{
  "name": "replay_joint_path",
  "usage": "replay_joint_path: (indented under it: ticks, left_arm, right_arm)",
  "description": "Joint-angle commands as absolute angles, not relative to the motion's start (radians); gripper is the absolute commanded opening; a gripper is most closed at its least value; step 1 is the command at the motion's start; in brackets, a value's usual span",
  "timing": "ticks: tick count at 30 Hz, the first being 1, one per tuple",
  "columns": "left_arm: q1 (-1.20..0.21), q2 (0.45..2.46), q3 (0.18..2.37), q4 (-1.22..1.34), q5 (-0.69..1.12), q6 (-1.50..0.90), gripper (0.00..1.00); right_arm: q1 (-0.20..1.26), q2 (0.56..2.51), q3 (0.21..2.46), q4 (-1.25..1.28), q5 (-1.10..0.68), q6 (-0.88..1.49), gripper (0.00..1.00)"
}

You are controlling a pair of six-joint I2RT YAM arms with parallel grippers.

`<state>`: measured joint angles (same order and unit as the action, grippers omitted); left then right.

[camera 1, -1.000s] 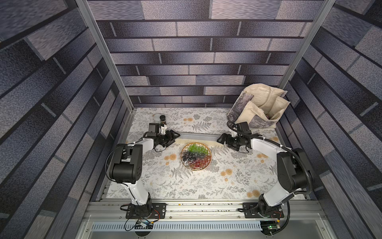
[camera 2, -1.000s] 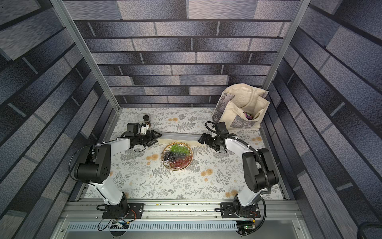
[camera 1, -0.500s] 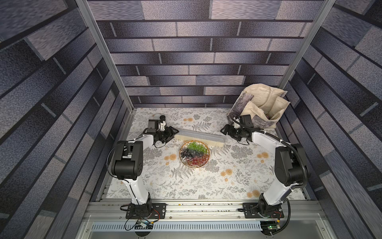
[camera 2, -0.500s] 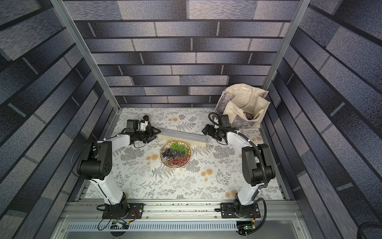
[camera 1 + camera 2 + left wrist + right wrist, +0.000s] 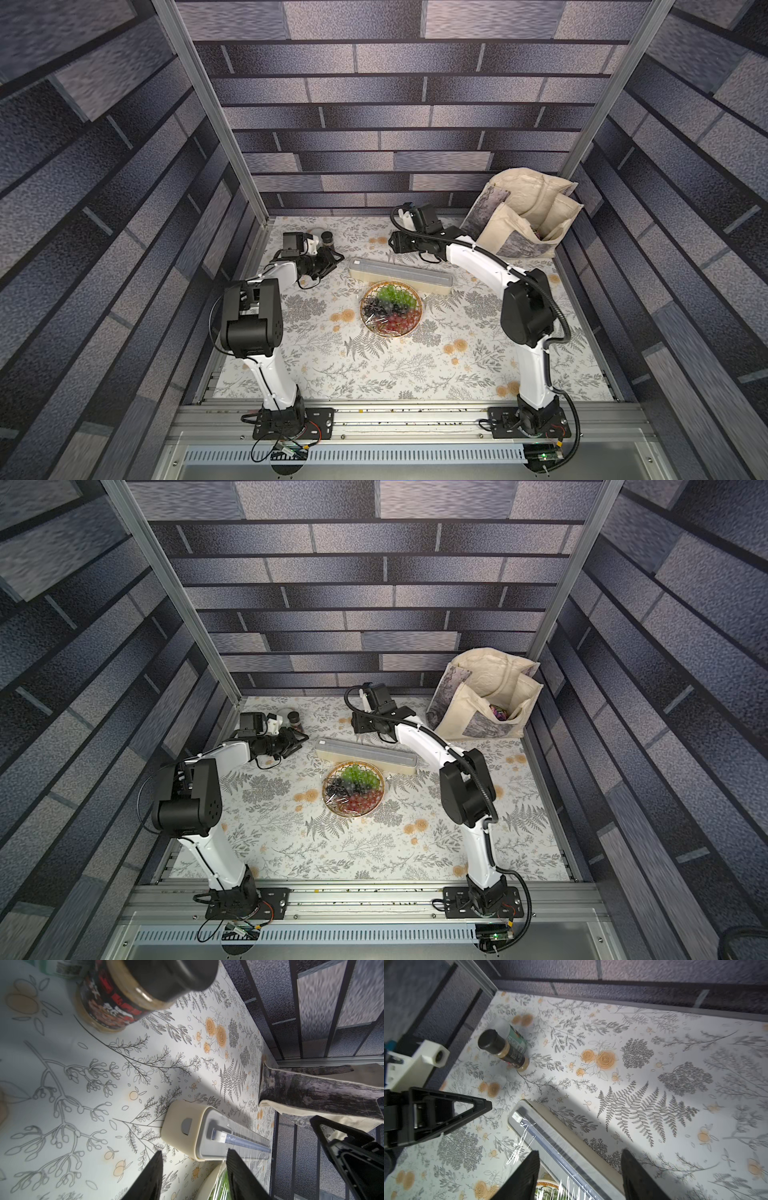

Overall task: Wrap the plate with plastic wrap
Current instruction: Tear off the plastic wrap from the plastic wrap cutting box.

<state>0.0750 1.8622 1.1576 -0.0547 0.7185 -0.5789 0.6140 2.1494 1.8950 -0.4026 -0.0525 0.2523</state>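
Floral tabletop (image 5: 374, 365), wrap box (image 5: 401, 275) crosswise, skewed

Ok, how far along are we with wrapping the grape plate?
Done: clear plastic wrap looks laid over the grape plate, glinting in both wrist views. In hand: nothing; the left gripper and right gripper stand open, clear of the wrap dispenser box. Left: film seems to run from the box's slot, so cutting it and tucking it round the rim; whether it is cut, I cannot tell.
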Motion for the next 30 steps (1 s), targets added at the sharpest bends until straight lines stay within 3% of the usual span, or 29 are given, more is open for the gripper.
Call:
replay_joint_path:
  ticks: [1,12,30]
  left_arm:
    - [0.062,1.897,1.210,-0.119,0.747,-0.528,0.52]
    - [0.031,1.979,1.281,-0.170,0.748,-0.510,0.47]
    - [0.014,2.000,1.246,-0.172,0.707,-0.504,0.42]
  right_arm:
    - [0.644,2.249,2.034,-0.497,-0.029,0.215,0.63]
    - [0.722,2.543,2.422,-0.588,-0.046,0.227,0.61]
    - [0.773,2.656,2.525,-0.583,-0.057,0.229,0.56]
